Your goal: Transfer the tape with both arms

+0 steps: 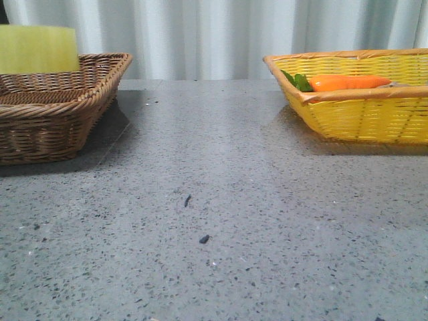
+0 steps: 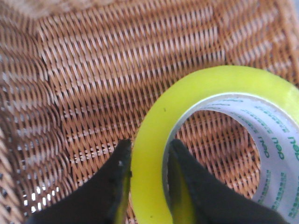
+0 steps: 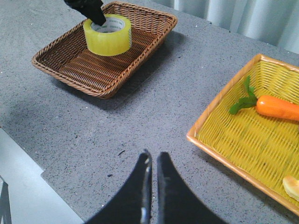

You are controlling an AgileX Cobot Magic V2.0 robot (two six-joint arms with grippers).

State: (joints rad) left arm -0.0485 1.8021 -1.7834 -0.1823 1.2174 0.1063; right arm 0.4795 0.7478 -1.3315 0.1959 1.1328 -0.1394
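Note:
The tape is a wide yellow roll with a white core and green print. My left gripper is shut on its wall, one finger outside and one inside the core, over the brown wicker basket. In the right wrist view the tape is over the brown basket with the left gripper on its far rim. In the front view the tape shows above the basket's rim at the far left. My right gripper is shut and empty above the grey table.
A yellow wicker basket stands at the right; it also shows in the right wrist view. It holds an orange carrot with green leaves and a pale object. The table's front edge is near the right gripper.

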